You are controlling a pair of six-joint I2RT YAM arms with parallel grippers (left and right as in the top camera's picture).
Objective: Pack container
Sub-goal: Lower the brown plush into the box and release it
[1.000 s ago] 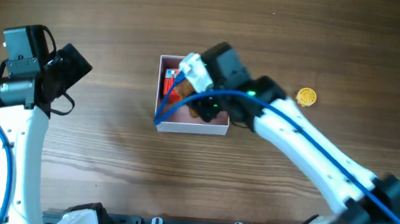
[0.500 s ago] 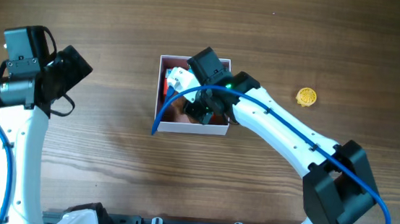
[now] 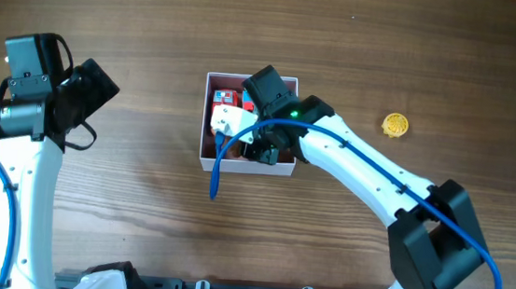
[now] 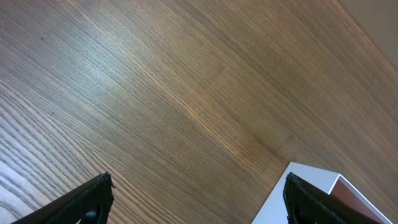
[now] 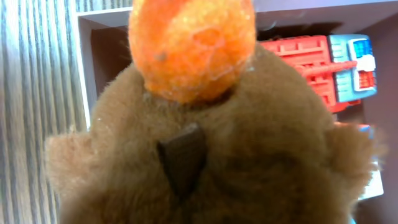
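A square white-walled container (image 3: 274, 170) with a dusty-pink floor sits near the middle of a wooden worktop (image 3: 156, 23). We see the right arm (image 3: 359, 172) reach in from the near right corner, elbow bent, its wrist tipped down so the right gripper (image 3: 260, 147) hangs inside the container's walls. That low, steep pose suits setting a toy down among the others rather than dropping it.

In the right wrist view a brown plush (image 5: 199, 155) with an orange fuzzy ball on top fills almost everything and hides the fingers. So we cannot tell how wide this gripper is, but it most likely grips the plush. Behind the plush a red toy (image 5: 298, 62) lies on the container floor.

The left arm (image 3: 29, 143) stands folded by the left edge, well apart from the container, likely parked out of the way. The left gripper (image 4: 199, 202) is spread wide over bare wood and holds nothing.

A small gold disc (image 3: 394, 125) lies alone toward the right edge, seemingly not yet packed.
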